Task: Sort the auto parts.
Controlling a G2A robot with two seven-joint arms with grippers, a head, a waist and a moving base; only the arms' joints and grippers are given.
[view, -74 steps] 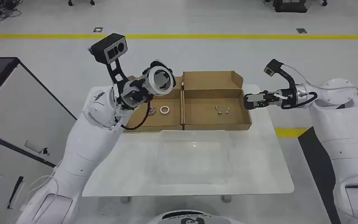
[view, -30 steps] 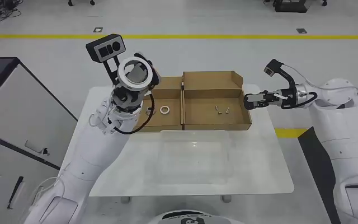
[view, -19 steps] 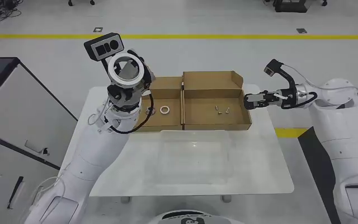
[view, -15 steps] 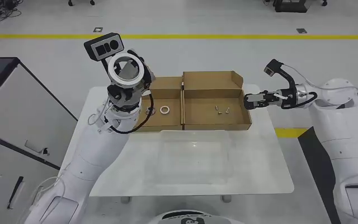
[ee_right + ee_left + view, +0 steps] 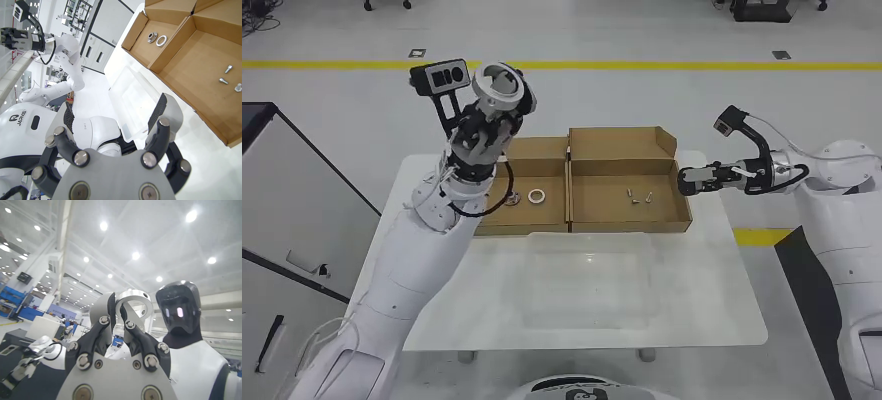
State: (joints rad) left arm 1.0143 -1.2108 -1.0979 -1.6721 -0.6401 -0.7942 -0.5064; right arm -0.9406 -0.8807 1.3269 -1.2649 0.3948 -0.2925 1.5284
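High above the left brown cardboard box (image 5: 547,165), the left gripper (image 5: 117,308) pinches one wall of a thick silver metal ring w/ side holes (image 5: 132,294): one finger inside the bore, one outside. The right gripper (image 5: 113,108) hangs spread & empty just beside the right brown cardboard box (image 5: 607,205), which holds small silver bolts (image 5: 639,195). Risk, imo: the narrow off-centre grip lets the ring pivot or slip on the way down, so it drops from height, bounces out, or clips a box wall.

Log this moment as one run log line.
left gripper shut on metal ring, raised | right gripper open beside larger box | larger box holds bolts
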